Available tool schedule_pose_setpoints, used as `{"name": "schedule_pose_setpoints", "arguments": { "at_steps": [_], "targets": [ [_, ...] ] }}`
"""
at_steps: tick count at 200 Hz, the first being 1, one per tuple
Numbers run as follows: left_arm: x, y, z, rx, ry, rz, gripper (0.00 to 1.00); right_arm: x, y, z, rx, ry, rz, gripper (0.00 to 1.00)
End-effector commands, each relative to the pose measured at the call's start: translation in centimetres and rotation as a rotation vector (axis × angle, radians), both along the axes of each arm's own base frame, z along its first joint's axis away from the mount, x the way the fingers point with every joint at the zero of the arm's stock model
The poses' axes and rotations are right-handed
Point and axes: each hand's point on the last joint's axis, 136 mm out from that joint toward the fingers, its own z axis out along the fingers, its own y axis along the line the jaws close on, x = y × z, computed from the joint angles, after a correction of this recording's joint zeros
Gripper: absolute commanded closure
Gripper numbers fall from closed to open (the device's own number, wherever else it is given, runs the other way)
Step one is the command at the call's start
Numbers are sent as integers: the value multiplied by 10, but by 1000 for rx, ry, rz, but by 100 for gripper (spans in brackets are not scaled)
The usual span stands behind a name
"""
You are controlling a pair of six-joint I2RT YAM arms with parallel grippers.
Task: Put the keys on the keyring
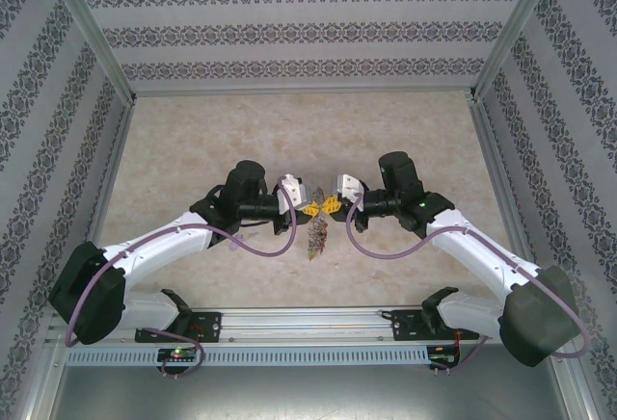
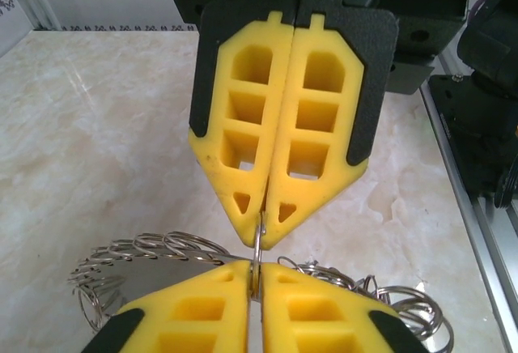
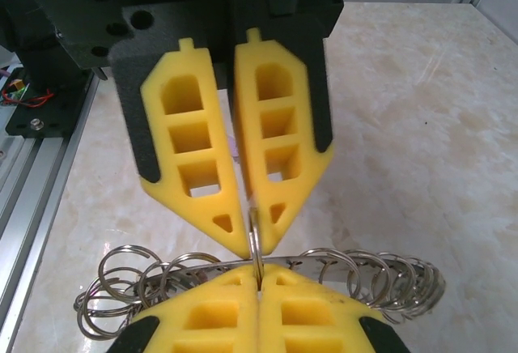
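Top external view | left end effector (image 1: 312, 208) and right end effector (image 1: 334, 205) meet tip to tip over mid-table (image 1: 193, 141), both pinched narrow on one small loop of the keyring (image 1: 315, 233), which hangs below them | risk: opposing pulls could twist or slip the thin loop, dropping it | room: open table either side and beyond; near rail (image 1: 289, 322) is the closest edge

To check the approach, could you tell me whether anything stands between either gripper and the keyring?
Nothing visible does: the left gripper and right gripper meet tip to tip, both pinching a wire loop of the keyring.
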Motion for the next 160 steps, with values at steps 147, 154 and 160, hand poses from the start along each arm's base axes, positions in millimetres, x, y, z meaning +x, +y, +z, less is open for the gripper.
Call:
{"name": "schedule_pose_setpoints", "arguments": {
  "at_steps": [147,154,160],
  "targets": [
    [3,-5,10,-8,-11,-21,85,-1,8,15,9,-33,52,100],
    [3,-5,10,-7,-13,-22,85,-1,8,15,8,-32,50,100],
    [3,-5,9,-4,-11,-22,86,0,9,15,9,-33,50,100]
  ]
}}
